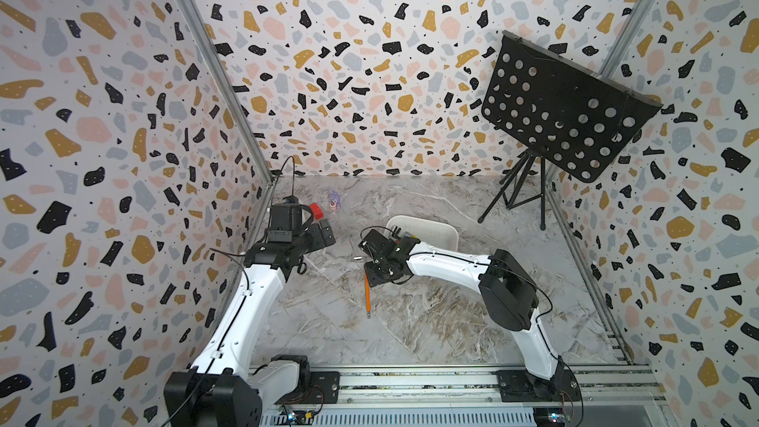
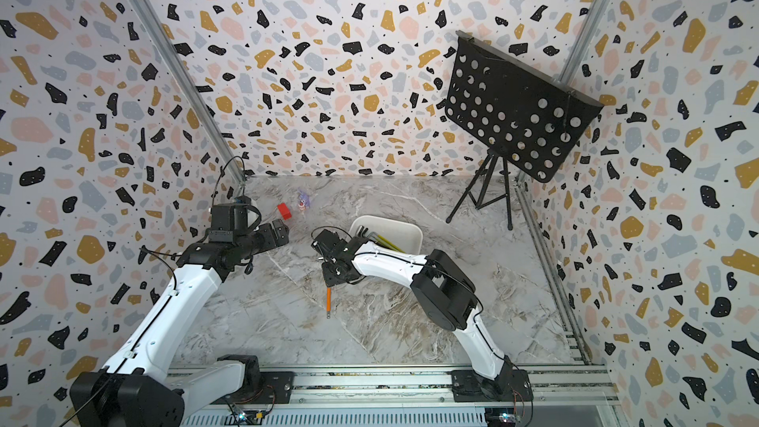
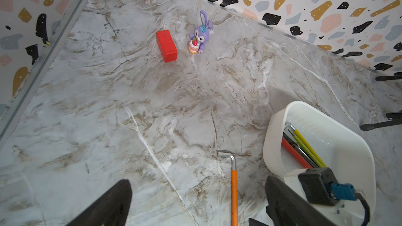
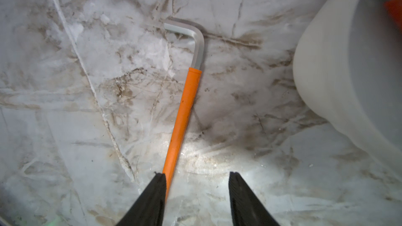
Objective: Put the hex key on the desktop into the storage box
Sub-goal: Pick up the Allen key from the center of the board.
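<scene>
A hex key (image 4: 182, 114) with an orange sleeve and a bent silver end lies flat on the marble desktop (image 1: 410, 322), just left of the white storage box (image 1: 431, 227). In both top views, hex key (image 1: 366, 293) (image 2: 328, 299) sticks out towards the front from under my right gripper (image 1: 376, 269). That right gripper (image 4: 196, 177) is open low over it, with the orange sleeve running just inside one finger. My left gripper (image 3: 199, 192) stands open and holds nothing, raised over the desktop at the left (image 1: 324, 232). The storage box (image 3: 274, 131) holds several coloured hex keys (image 3: 304, 146).
A red block (image 3: 166, 45) and a small purple bunny figure (image 3: 200, 33) stand at the back left. A black perforated music stand (image 1: 566, 108) on tripod legs (image 1: 513, 199) fills the back right corner. Aluminium rails edge the desktop.
</scene>
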`<move>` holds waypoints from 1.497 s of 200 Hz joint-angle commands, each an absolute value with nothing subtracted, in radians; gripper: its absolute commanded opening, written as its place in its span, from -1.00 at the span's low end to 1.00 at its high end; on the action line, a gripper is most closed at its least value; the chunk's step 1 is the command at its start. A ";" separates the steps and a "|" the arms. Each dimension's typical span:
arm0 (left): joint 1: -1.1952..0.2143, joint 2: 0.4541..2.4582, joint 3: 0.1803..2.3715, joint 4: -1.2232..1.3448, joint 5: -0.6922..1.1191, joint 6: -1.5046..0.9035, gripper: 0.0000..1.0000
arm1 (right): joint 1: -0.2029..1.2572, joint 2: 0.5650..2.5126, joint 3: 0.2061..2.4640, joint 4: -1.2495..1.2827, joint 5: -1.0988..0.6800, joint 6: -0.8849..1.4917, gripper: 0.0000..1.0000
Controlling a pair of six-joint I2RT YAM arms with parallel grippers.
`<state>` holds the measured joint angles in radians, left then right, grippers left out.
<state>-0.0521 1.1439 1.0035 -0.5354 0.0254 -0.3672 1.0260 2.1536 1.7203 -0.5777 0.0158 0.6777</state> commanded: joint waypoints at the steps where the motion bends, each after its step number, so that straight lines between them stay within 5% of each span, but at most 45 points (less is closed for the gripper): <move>1: -0.038 1.149 1.035 -0.549 0.035 -0.373 1.00 | 1.037 2.168 1.780 -0.638 0.048 0.701 0.04; 127: -0.028 1.103 1.020 -0.552 0.019 -0.380 1.00 | 1.060 2.340 1.904 -0.696 0.072 0.703 -0.05; 223: -0.027 1.109 1.023 -0.552 0.035 -0.384 1.00 | 1.060 2.272 1.805 -0.791 0.251 0.650 -0.10; 299: -0.026 1.115 1.022 -0.552 0.038 -0.384 1.00 | 1.060 2.281 1.791 -0.671 0.092 0.632 -0.16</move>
<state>-0.0334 1.1175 1.0054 -0.5613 0.0288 -0.3813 1.0641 2.2856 1.8183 -0.6643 0.1631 0.6460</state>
